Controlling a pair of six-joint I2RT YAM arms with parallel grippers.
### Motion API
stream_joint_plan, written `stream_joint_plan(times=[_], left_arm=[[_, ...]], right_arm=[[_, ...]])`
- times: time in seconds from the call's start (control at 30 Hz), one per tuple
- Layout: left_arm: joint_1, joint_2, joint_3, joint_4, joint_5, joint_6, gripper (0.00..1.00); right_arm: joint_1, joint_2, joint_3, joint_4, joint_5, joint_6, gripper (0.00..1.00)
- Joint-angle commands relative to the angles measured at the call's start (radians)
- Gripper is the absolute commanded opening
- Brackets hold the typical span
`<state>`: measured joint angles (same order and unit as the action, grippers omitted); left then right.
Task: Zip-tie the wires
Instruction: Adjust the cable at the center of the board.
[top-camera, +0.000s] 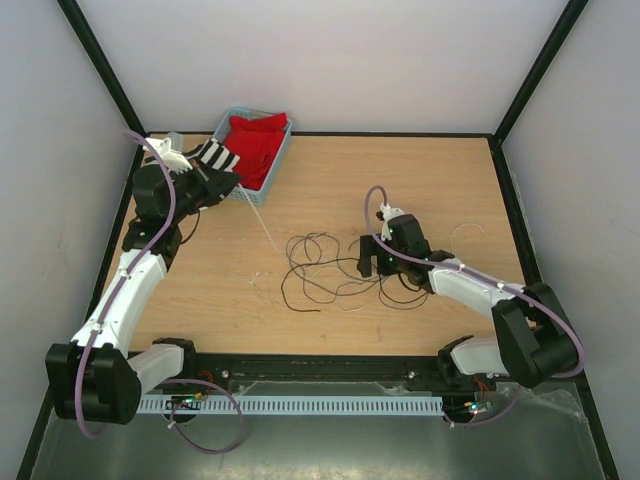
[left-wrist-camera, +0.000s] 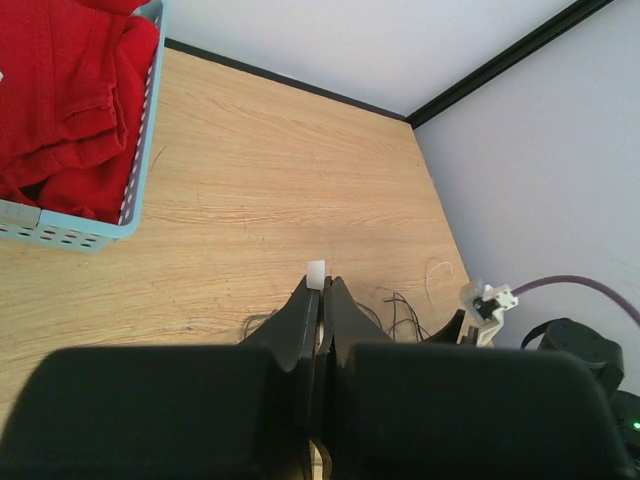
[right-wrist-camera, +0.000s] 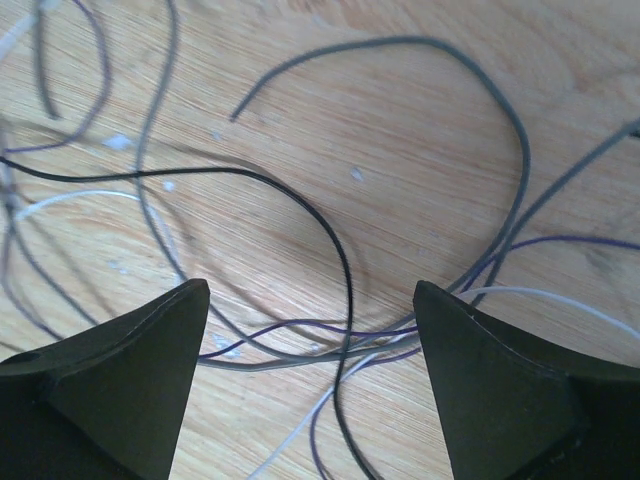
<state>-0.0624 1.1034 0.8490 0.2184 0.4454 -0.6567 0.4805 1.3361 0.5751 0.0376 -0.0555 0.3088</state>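
The left gripper (left-wrist-camera: 320, 290) is clamped fully shut on the zip tie (left-wrist-camera: 316, 273). In its wrist view only a short white stub pokes past the fingertips, and the rest is hidden behind the fingers. From overhead the zip tie (top-camera: 258, 220) is a faint white line, hard to follow against the wood. Its long axis slants away from the left gripper (top-camera: 232, 188) toward the wires (top-camera: 330, 272), and its free end stops short of their nearest loop. Just beside this gripper sits a light-blue basket (top-camera: 285, 140) holding a red cloth (top-camera: 258, 140).

The right gripper (right-wrist-camera: 310, 380) has its jaws spread wide and holds nothing. It is low over the wires (right-wrist-camera: 340, 260). Black, grey, purple and pale strands cross the counter (right-wrist-camera: 400, 120) between its fingers, and most of their ends are cut off at the frame edges.
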Motion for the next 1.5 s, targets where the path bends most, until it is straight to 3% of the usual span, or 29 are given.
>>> stream_joint_plan(times=[0.0, 0.23, 0.5, 0.67, 0.8, 1.0, 1.23, 1.47], left_arm=[[0.004, 0.001, 0.015, 0.041, 0.023, -0.006, 0.00], [0.002, 0.007, 0.037, 0.062, 0.087, -0.015, 0.00], [-0.027, 0.150, 0.116, 0.200, 0.280, -0.047, 0.00], [-0.028, 0.157, 0.111, 0.213, 0.252, -0.049, 0.00], [-0.016, 0.131, 0.093, 0.215, 0.194, -0.085, 0.00], [0.034, 0.087, 0.061, 0.214, 0.127, -0.145, 0.00], [0.141, 0.002, -0.009, 0.214, 0.097, -0.204, 0.00], [0.159, -0.037, -0.028, 0.213, 0.105, -0.215, 0.00]], right_arm=[[-0.003, -0.051, 0.088, -0.009, -0.095, -0.017, 0.94], [-0.003, 0.006, 0.201, -0.039, -0.174, -0.042, 0.94], [-0.005, -0.170, 0.129, -0.004, -0.126, -0.114, 0.94], [0.008, -0.146, 0.182, -0.114, -0.385, -0.121, 0.89], [0.116, -0.124, 0.191, -0.171, -0.506, -0.129, 0.85], [0.298, -0.073, 0.135, -0.104, -0.453, -0.145, 0.83], [0.374, 0.096, 0.167, -0.055, -0.400, -0.227, 0.77], [0.437, 0.244, 0.259, -0.104, -0.369, -0.295, 0.73]])
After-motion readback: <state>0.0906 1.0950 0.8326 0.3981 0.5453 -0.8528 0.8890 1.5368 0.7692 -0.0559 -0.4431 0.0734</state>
